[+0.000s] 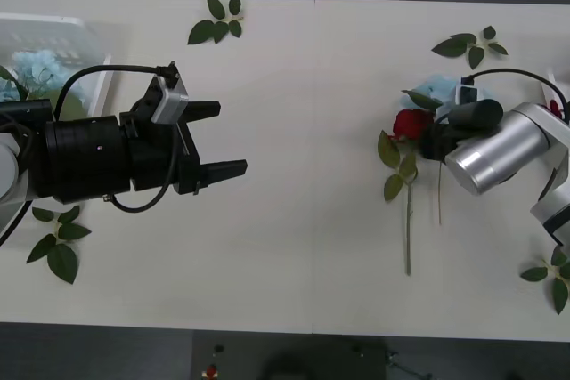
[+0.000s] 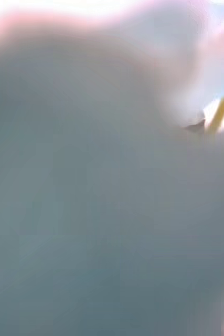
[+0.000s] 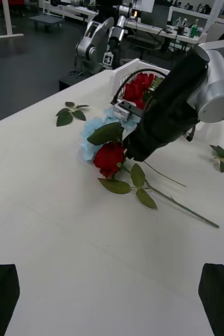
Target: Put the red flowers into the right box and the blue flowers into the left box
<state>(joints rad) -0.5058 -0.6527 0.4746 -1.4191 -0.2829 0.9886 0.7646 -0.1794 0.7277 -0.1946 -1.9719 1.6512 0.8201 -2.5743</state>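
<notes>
Your right gripper (image 1: 427, 141) is pressing down among the flowers at the table's (image 1: 303, 255) right side, beside a red rose (image 1: 411, 122) lying flat and a blue flower (image 1: 438, 86) just behind it; you cannot tell whether its fingers are closed; your left gripper (image 1: 230, 140) is hovering spread open over bare table; blue flowers (image 1: 31, 68) are lying in the left box (image 1: 85, 28); red ones (image 3: 139, 86) are filling the right box (image 3: 123, 71).

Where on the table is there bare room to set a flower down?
Bare tabletop lies between the open left gripper and the red rose, and along the near edge. It is crowded around the right gripper, down at the rose and blue flower.
</notes>
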